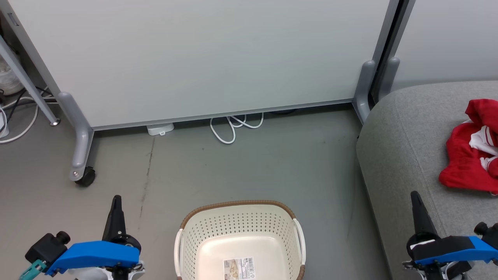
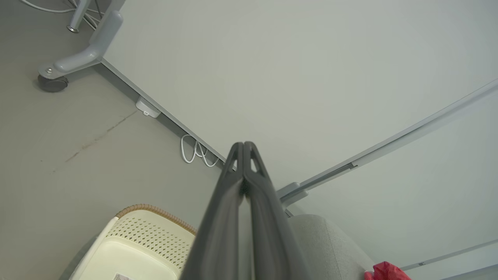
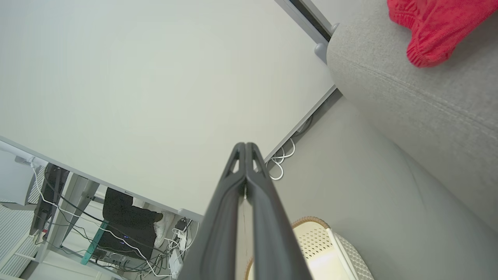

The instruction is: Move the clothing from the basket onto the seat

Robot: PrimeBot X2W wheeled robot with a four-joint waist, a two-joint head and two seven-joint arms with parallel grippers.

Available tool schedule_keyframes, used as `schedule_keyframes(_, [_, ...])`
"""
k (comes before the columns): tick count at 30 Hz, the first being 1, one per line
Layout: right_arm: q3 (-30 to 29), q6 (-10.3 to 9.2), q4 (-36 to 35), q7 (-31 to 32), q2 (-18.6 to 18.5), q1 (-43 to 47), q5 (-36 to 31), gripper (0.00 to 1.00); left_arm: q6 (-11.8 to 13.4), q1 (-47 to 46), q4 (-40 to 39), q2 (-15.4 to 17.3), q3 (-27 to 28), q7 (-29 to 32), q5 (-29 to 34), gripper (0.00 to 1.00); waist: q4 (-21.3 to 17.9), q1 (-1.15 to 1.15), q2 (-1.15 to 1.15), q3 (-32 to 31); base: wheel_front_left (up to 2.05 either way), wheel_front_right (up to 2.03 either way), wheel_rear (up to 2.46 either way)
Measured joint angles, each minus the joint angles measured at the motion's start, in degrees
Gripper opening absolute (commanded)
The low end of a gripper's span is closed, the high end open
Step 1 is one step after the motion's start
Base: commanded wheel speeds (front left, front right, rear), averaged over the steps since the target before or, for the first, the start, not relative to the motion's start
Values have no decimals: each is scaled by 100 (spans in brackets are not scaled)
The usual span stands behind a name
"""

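My left gripper (image 1: 116,202) and right gripper (image 1: 415,196) both clenched, cream laundry basket (image 1: 237,204) between them, red clothing (image 1: 463,159) on grey seat (image 1: 404,147) beyond my right gripper, bare floor (image 1: 253,167) ahead to partition (image 1: 194,58) edge

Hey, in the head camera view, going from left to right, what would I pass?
The left gripper → basket → seat → clothing, lying on the seat at the far right.

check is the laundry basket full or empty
Empty where visible: laundry basket holds only a barcode sticker; red clothing lies on the seat.
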Motion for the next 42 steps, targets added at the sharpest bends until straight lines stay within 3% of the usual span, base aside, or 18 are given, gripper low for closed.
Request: schedule_keyframes(42, [-36, 0, -168, 620, -3, -75, 2443, 0, -24, -136, -168, 2, 247, 619, -2444, 0, -71, 0, 0, -38, 0, 0, 0])
